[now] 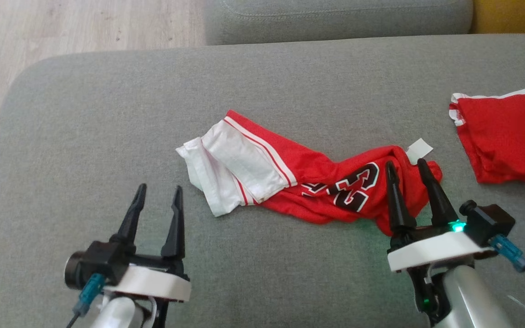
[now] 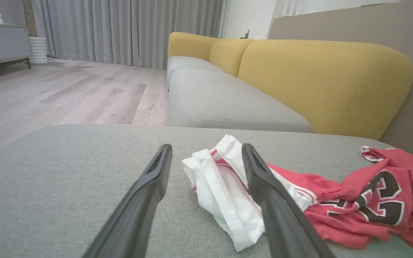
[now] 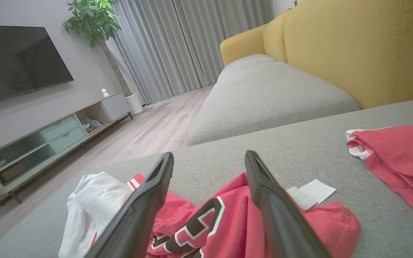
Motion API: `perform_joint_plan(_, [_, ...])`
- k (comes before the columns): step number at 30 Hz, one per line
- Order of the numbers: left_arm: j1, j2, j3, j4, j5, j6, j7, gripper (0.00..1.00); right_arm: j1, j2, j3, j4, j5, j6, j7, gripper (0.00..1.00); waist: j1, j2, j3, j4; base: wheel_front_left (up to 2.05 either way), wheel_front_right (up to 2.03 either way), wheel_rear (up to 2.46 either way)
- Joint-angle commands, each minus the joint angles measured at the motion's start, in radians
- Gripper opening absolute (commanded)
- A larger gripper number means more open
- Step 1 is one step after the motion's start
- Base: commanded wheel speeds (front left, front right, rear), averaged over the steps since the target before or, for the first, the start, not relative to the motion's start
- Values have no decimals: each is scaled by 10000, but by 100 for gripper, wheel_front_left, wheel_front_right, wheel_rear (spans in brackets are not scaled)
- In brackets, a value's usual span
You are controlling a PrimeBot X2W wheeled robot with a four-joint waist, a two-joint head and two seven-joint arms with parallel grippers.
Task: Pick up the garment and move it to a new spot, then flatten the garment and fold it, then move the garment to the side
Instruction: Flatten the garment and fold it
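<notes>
Left end effector (image 1: 160, 187): wide, empty, beside white end of jersey (image 1: 317, 182). Right end effector (image 1: 405, 163): wide, over its red end. You should pinch both ends, pull flat.

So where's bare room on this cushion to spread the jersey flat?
Bare cushion left of the crumpled jersey, out to the rounded edge, and the strip behind it. Also the near side between the left hand and right hand. Crowded on the right, by the second red garment.
</notes>
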Motion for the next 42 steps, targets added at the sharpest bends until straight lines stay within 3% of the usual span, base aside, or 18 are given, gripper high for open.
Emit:
perform_joint_plan(1, [-385, 50, 471, -400, 159, -85, -95, 100, -129, -20, 239, -281, -86, -7, -109, 100, 2, 0, 9, 19, 0, 0, 0])
perform_joint_plan(10, [-824, 83, 271, -107, 509, -499, 1, 100, -197, -20, 305, -323, -80, -7, -109, 100, 2, 0, 382, -113, 0, 0, 0])
perform_joint_plan(17, [-2096, 224, -114, 510, 877, -792, 700, 100, -413, -20, 299, -412, -89, -7, -109, 100, 2, 0, 1065, -386, 0, 0, 0])
perform_joint_plan(27, [-3865, 242, -263, 2117, 1026, -999, 1629, 100, -640, -20, 293, -521, -53, -7, -109, 100, 2, 0, 1704, -770, 0, 0, 0])
perform_joint_plan(37, [-4476, 139, -477, 2803, 1101, -1173, 1576, 100, -719, -20, 310, -545, -26, -7, -109, 100, 2, 0, 1897, -948, 0, 0, 0])
perform_joint_plan(38, [-4505, 123, -495, 2848, 1075, -1214, 1583, 92, -724, -20, 312, -539, -23, -7, -109, 100, 2, 0, 1906, -960, 0, 0, 0])
perform_joint_plan(39, [-4535, 107, -515, 2885, 1049, -1257, 1586, 42, -730, -20, 309, -533, -19, -7, -109, 100, 2, 0, 1913, -965, 0, 0, 0])
perform_joint_plan(40, [-4570, 104, -549, 2903, 1054, -1298, 1569, 4, -738, -20, 302, -526, -18, -7, -109, 100, 2, 0, 1918, -967, 0, 0, 0])
perform_joint_plan(42, [-4644, 105, -603, 2905, 1088, -1339, 1483, 0, -753, -20, 285, -511, -14, -7, -109, 100, 2, 0, 1915, -963, 0, 0, 0])
